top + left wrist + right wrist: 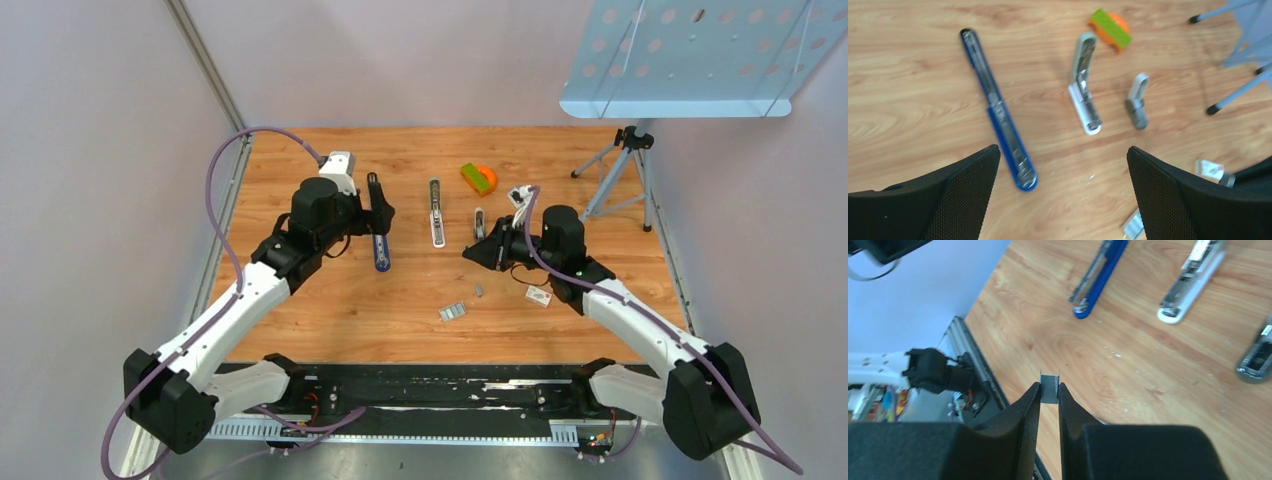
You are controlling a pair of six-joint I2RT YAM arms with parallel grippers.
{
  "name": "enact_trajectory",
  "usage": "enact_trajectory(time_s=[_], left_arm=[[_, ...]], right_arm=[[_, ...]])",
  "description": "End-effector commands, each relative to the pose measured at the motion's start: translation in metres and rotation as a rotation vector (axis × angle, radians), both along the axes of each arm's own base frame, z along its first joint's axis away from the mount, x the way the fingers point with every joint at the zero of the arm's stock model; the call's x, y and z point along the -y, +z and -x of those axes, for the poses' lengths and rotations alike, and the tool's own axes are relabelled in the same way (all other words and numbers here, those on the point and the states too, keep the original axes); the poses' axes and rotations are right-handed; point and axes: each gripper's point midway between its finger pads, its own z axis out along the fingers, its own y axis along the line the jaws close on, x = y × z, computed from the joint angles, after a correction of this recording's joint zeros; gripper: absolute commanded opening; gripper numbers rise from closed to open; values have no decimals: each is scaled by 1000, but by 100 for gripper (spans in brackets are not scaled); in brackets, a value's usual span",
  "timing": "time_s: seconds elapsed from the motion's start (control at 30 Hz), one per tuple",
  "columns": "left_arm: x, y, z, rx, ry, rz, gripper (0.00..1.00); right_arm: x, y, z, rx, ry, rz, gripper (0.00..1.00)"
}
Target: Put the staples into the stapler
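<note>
My right gripper [1049, 387] is shut on a small grey strip of staples [1049, 380] and holds it above the table, left of the small grey stapler [479, 222]. More staples [453, 312] lie on the wood near the front; they also show in the left wrist view [1134, 226]. Three staplers lie opened flat: a blue one [380, 250], a white one [436, 212] and the grey one. My left gripper [1063, 155] is open and empty above the blue stapler [998, 110].
A green and orange object [478, 178] lies at the back. A small white card [539, 296] lies by my right arm. A tripod stand [625, 165] with a perforated blue tray [690, 60] stands at the back right.
</note>
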Motion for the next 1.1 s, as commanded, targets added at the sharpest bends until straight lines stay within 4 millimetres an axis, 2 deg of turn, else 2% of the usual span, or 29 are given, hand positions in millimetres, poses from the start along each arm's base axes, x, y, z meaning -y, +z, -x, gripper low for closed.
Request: enact_trajectory(time_s=[0.0,0.13,0.43,0.53,0.67,0.9,1.07], left_arm=[[-42,-23,29,-130,53,-218,100],[-48,-20,41,-144,25,-261,100],[-62,-42,62,-199,-35,-383,100],[-65,-49,62,-193,-27,-398,100],[-71,-44,62,-181,-7,-414,100],[-79,-41,64,-167,23,-429,100],[-74,-41,65,-162,-2,-415,100]], right_arm=[[14,-32,-24,-47,-105,207,21],[31,-60,-49,-130,-209,382,21],[52,-87,-92,-192,-350,591,21],[57,-92,-99,-207,-381,642,21],[60,-96,-106,-203,-402,678,21],[53,-105,-116,-205,-392,720,21],[48,-111,-124,-183,-375,742,21]])
